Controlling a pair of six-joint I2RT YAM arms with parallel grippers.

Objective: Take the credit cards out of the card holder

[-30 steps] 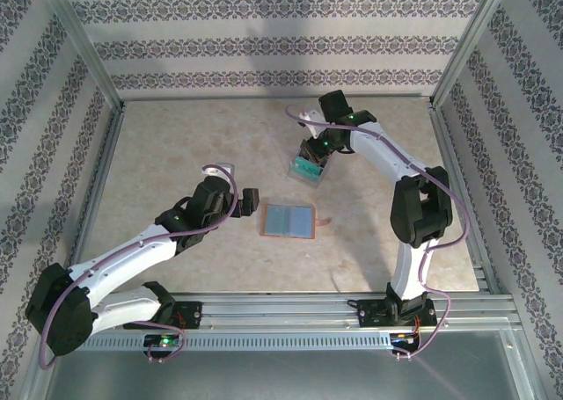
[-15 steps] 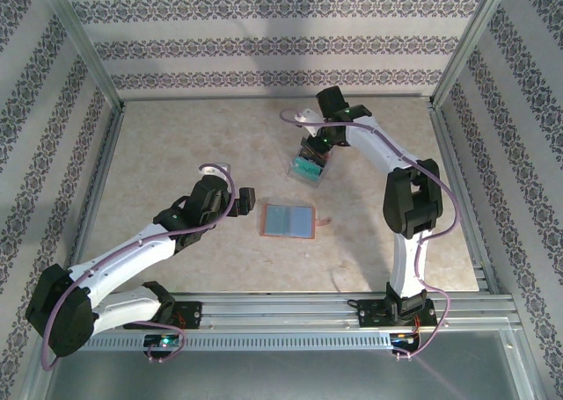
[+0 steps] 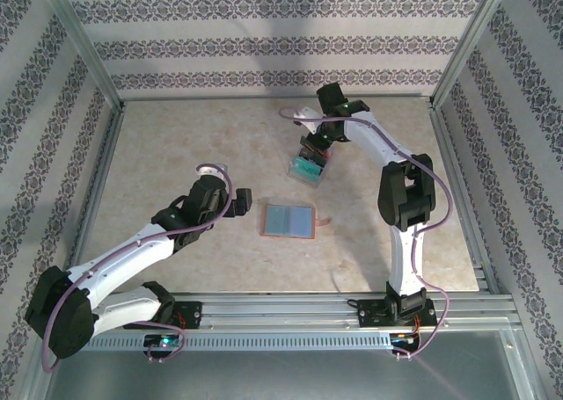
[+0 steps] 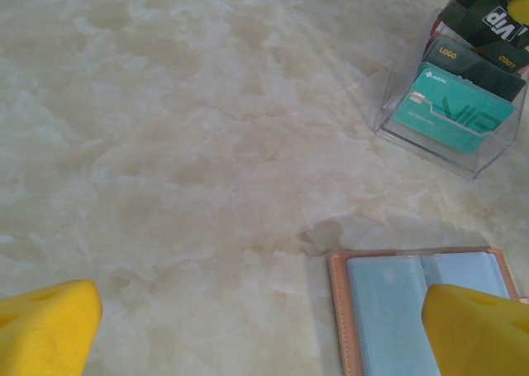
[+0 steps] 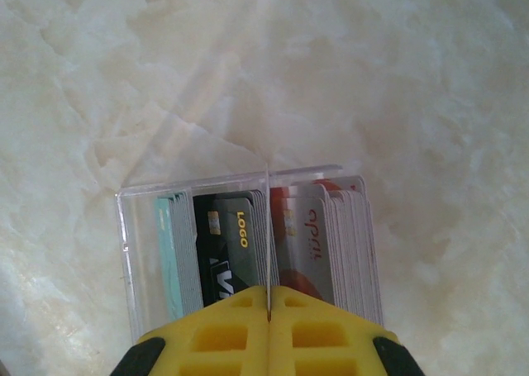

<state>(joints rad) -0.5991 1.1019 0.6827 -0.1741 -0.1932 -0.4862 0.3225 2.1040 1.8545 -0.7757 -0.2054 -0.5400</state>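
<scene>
Over box [image 5: 126,252], right pincer [image 5: 269,300] pinching credit card [image 5: 267,227]

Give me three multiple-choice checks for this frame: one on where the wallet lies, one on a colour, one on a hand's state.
1. Relative to the clear card box, the brown wallet lies:
A. nearer the arm bases
B. farther from the bases
C. underneath it

2. The card in the box nearest the wallet is:
A. teal
B. white
C. purple

3. The right hand is:
A. open above the wallet
B. shut on a thin card at the box
C. open on bare table

Answers:
1 A: the top view shows the brown wallet on the base side of the clear card box.
2 A: the teal card faces the left wrist camera.
3 B: the right hand pinches the thin card edge-on.
</scene>
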